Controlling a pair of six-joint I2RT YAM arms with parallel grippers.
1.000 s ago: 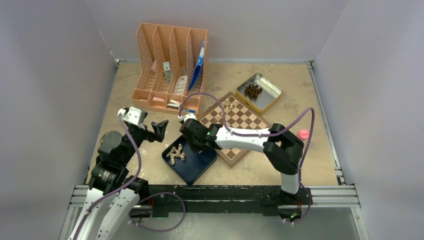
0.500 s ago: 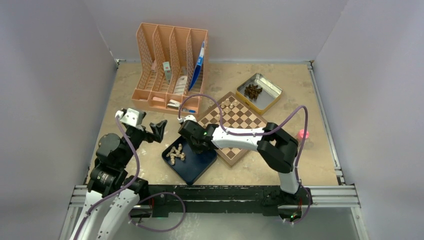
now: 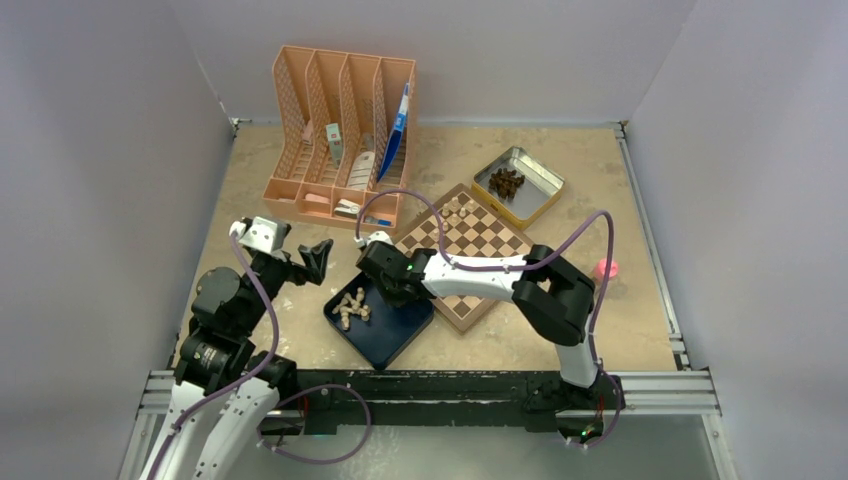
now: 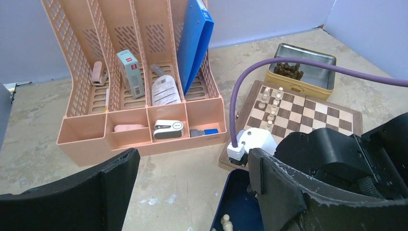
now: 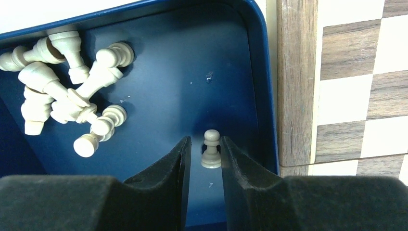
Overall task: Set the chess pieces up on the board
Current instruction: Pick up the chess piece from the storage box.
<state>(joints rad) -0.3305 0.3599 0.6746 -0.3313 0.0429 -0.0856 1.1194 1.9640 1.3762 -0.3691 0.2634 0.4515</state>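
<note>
The board (image 3: 478,240) lies at mid-table with a few pale chess pieces (image 3: 457,210) standing along its far-left edge, and they also show in the left wrist view (image 4: 270,108). More chess pieces (image 5: 62,86) lie heaped in a dark blue tray (image 5: 262,72) beside the board (image 5: 356,96). My right gripper (image 5: 206,143) is low inside the tray, its jaws narrowly open around a single pawn (image 5: 210,150). The pawn sits against the right finger with a gap on its left. My left gripper (image 4: 192,166) hovers wide open and empty left of the tray (image 3: 385,325).
A peach desk organizer (image 3: 340,130) with small items stands at the back left. A metal tin (image 3: 518,185) holding dark pieces sits behind the board. A pink object (image 3: 606,268) lies near the right edge. Walls enclose three sides.
The right arm's elbow has swung a little to the left while its gripper stayed over the tray. The left arm has barely moved.
</note>
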